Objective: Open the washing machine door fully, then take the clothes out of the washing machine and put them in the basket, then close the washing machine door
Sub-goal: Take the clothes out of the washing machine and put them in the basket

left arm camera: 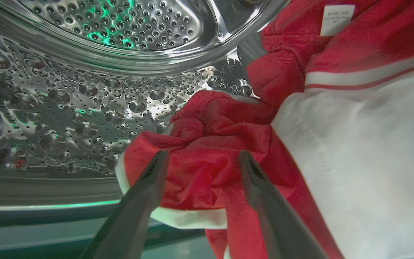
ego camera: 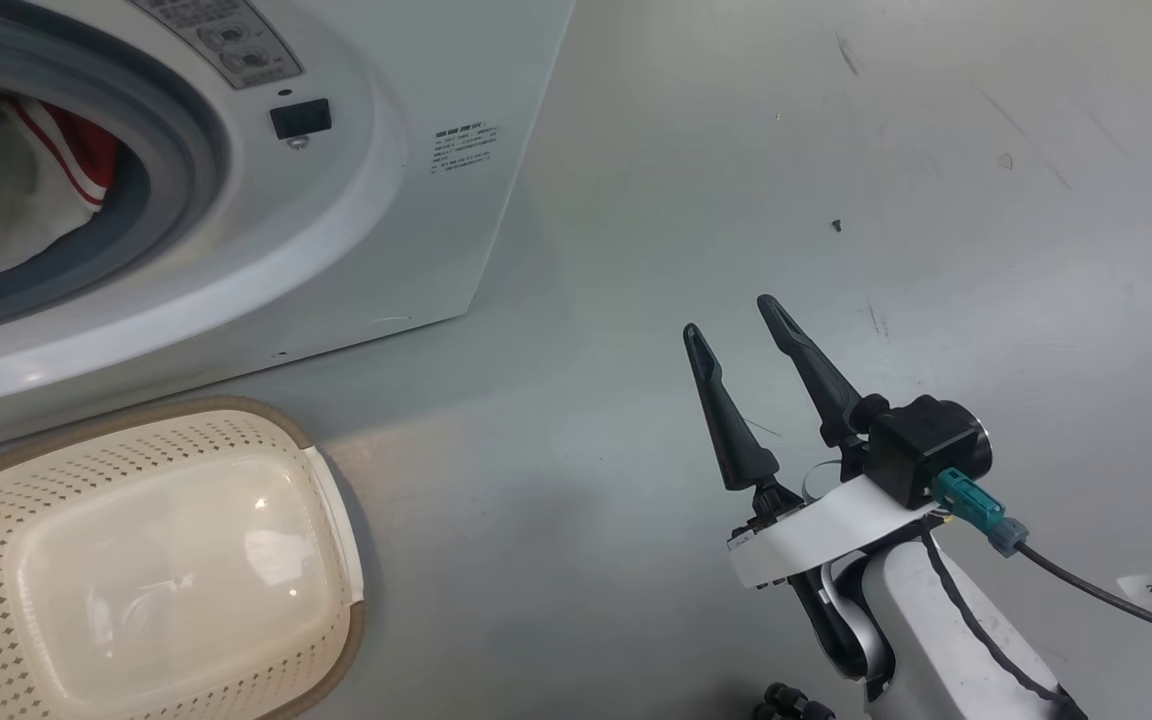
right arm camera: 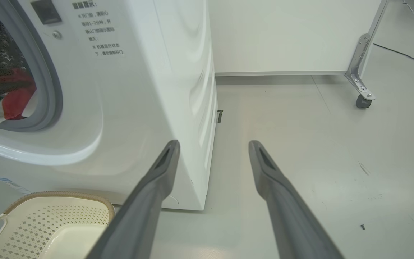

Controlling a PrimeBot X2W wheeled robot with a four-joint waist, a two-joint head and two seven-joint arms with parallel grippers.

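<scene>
The washing machine (ego camera: 336, 200) stands at the upper left with its round opening uncovered; the washing machine door is out of view. Inside the steel drum (left arm camera: 67, 108) lie the clothes (left arm camera: 221, 144): a bunched red fold and a red garment with a white panel (left arm camera: 365, 151) and striped trim. My left gripper (left arm camera: 203, 154) is inside the drum, open, its fingers on either side of the red fold. The clothes (ego camera: 76, 150) also show at the opening. My right gripper (ego camera: 731, 318) hangs open over the floor to the right of the machine. The cream basket (ego camera: 326, 520) sits on the floor in front of the machine.
Bare grey floor (ego camera: 836, 150) stretches to the right of the machine. A white wall panel (right arm camera: 282, 36) and a metal frame leg on a caster (right arm camera: 363, 100) stand behind. A cable (right arm camera: 404, 54) lies on the floor at the far right, and a small screw (ego camera: 836, 226) too.
</scene>
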